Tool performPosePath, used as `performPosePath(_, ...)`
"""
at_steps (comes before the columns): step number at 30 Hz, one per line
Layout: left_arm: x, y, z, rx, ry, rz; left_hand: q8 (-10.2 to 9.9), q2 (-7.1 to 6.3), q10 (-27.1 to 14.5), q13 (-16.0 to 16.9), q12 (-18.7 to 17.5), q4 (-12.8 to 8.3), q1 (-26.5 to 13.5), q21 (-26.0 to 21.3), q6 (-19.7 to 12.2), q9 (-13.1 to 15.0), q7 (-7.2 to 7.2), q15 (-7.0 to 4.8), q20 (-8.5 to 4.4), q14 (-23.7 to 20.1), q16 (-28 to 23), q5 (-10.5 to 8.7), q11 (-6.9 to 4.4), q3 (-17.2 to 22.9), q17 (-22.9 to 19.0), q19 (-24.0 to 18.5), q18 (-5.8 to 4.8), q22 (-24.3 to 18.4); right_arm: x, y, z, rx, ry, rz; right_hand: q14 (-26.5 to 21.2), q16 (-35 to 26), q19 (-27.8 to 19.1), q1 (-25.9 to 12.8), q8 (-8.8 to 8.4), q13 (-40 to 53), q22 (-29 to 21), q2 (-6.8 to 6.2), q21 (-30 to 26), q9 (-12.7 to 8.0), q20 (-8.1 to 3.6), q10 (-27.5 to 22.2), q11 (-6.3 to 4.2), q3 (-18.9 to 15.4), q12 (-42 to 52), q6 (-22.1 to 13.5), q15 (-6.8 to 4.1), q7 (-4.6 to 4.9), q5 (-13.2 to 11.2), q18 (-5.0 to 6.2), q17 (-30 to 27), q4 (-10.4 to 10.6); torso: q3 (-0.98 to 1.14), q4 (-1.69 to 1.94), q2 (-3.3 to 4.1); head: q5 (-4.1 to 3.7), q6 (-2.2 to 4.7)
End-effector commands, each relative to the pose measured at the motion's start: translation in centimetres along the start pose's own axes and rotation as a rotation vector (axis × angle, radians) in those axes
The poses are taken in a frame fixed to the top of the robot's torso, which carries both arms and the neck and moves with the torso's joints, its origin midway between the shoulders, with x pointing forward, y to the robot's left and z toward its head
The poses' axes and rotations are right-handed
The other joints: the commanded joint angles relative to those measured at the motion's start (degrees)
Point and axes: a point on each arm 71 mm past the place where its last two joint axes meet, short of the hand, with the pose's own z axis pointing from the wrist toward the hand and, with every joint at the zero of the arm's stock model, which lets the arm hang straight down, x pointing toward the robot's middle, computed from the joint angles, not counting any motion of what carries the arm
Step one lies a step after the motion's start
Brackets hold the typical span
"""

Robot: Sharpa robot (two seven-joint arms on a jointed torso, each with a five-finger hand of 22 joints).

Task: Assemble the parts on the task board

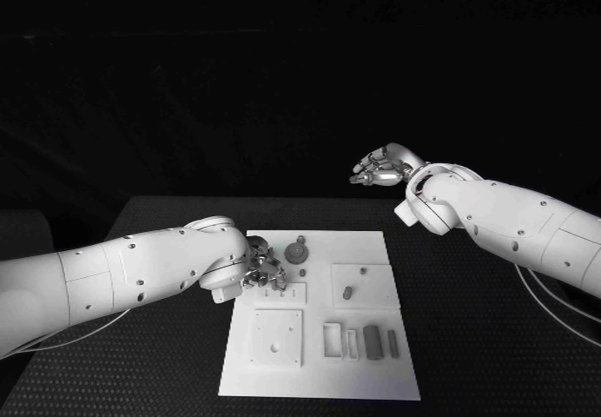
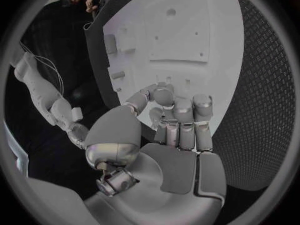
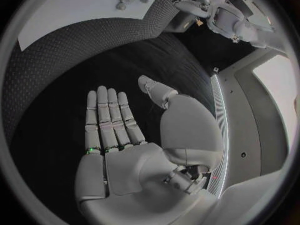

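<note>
Now, look on your left first. The left hand [image 1: 260, 269] sits low over the left edge of the task board [image 1: 376, 382], near its far end. Its fingers [image 2: 181, 120] are curled in, but you cannot tell if a part is pinched between them. The board is the white plate in the middle of the black table [image 1: 488, 347]. I count about eight loose parts: a round one [image 1: 298, 253] by the far edge, a few small ones [image 1: 349, 293] in the middle, and four long ones [image 1: 373, 340] in a row near the front. They look small, hard and light, so pinch each one gently by its sides. On your right, the right hand [image 1: 383, 167] is low, just beyond the table's far edge, fingers straight, holding nothing.
</note>
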Motion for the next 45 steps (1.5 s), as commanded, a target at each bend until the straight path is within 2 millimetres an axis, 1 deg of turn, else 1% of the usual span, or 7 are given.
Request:
performPosePath(1,0.39,-0.17,0.0,-0.001,0.044,0.003,0.25,0.12,-0.37,0.14,0.36,-1.35,-1.97,0.3,4.31,9.61,-3.1,-3.59,-6.97,2.9,0.55,0.21,-1.03,5.19,-0.24,0.37,0.92,0.87,0.17,0.19,0.05,-0.013,0.016,0.006,-0.08,-0.24,-0.29,0.6,0.17,-0.15,-0.06,-0.06,-0.45,-0.09,0.07,0.42,0.0,-0.01,-0.39,-0.4,0.31,0.07,0.37,-0.25,-0.09,-0.27,-0.01,-0.01,-0.01,-0.02,-0.15)
performPosePath(9,0.45,-0.13,0.07,-0.009,0.06,0.004,0.38,0.37,-0.28,0.35,0.41,-1.42,-3.25,0.52,4.66,10.29,-3.3,-3.78,-7.0,2.85,0.97,0.47,-1.22,6.04,-0.58,0.4,1.05,0.89,0.22,0.18,0.08,-0.012,0.022,0.004,-0.27,-0.47,-0.54,0.95,0.23,-0.58,-0.03,0.04,-0.74,-0.25,0.17,0.59,0.01,0.03,-0.64,-0.38,0.45,0.06,0.84,-0.26,-0.27,-0.5,0.03,0.05,-0.01,0.03,-0.29)
performPosePath(20,0.32,-0.27,0.18,-0.011,0.039,0.032,0.5,0.94,-0.26,0.54,0.44,-1.46,-4.49,0.68,4.94,11.02,-3.46,-3.92,-7.01,2.78,1.36,0.64,-1.38,6.69,-0.9,0.41,1.15,0.88,0.25,0.21,0.08,-0.014,0.023,0.003,-0.59,-0.76,-0.88,1.22,0.29,-1.1,0.03,0.15,-1.13,-0.47,0.32,0.75,0.05,0.02,-0.92,-0.35,0.63,0.07,1.7,-0.3,-0.47,-0.76,-0.01,0.02,-0.03,0.05,-0.35)
performPosePath(24,0.39,-0.36,0.31,-0.011,0.04,0.033,0.57,0.97,-0.23,0.6,0.47,-1.51,-4.78,0.74,5.07,11.27,-3.54,-4.0,-7.03,2.78,1.49,0.86,-1.45,6.95,-0.99,0.41,1.19,0.88,0.3,0.26,0.08,-0.016,0.025,0.003,-0.67,-0.81,-0.95,1.26,0.31,-1.2,0.04,0.16,-1.21,-0.51,0.35,0.76,0.06,0.02,-0.97,-0.34,0.67,0.06,1.82,-0.31,-0.51,-0.81,0.03,0.02,-0.02,0.1,-0.37)
performPosePath(32,0.4,-0.21,0.52,-0.013,0.022,0.049,0.56,0.85,-0.29,0.63,0.42,-1.52,-4.92,0.79,5.06,11.49,-3.57,-4.03,-7.04,2.7,1.54,0.92,-1.49,7.26,-1.12,0.39,1.24,0.88,0.36,0.31,0.09,-0.018,0.028,0.003,-0.82,-0.91,-1.11,1.3,0.33,-1.39,0.06,0.19,-1.37,-0.59,0.41,0.78,0.09,-0.02,-1.07,-0.33,0.75,0.06,2.02,-0.33,-0.58,-0.89,-0.07,0.02,0.01,0.03,-0.37)
performPosePath(36,0.43,-0.18,0.54,-0.014,0.026,0.052,0.56,0.85,-0.29,0.63,0.42,-1.52,-4.92,0.79,5.06,11.51,-3.57,-4.03,-7.04,2.7,1.55,0.92,-1.49,7.29,-1.13,0.39,1.24,0.88,0.38,0.31,0.08,-0.018,0.031,0.003,-0.86,-0.93,-1.15,1.28,0.34,-1.43,0.07,0.18,-1.4,-0.61,0.42,0.79,0.1,-0.04,-1.09,-0.32,0.77,0.07,2.05,-0.34,-0.6,-0.89,-0.02,0.02,-0.03,-0.01,-0.43)
performPosePath(45,0.5,-0.14,0.71,-0.019,0.02,0.066,0.58,0.82,-0.24,0.67,0.44,-1.54,-4.95,0.83,5.12,11.65,-3.61,-4.06,-7.05,2.71,1.63,0.98,-1.52,7.45,-1.18,0.39,1.27,0.89,0.49,0.4,0.09,-0.021,0.036,0.004,-1.03,-1.03,-1.3,1.33,0.37,-1.57,0.08,0.25,-1.55,-0.67,0.46,0.79,0.11,-0.06,-1.16,-0.29,0.85,0.05,2.13,-0.37,-0.66,-0.96,-0.04,0.08,-0.01,-0.07,-0.58)
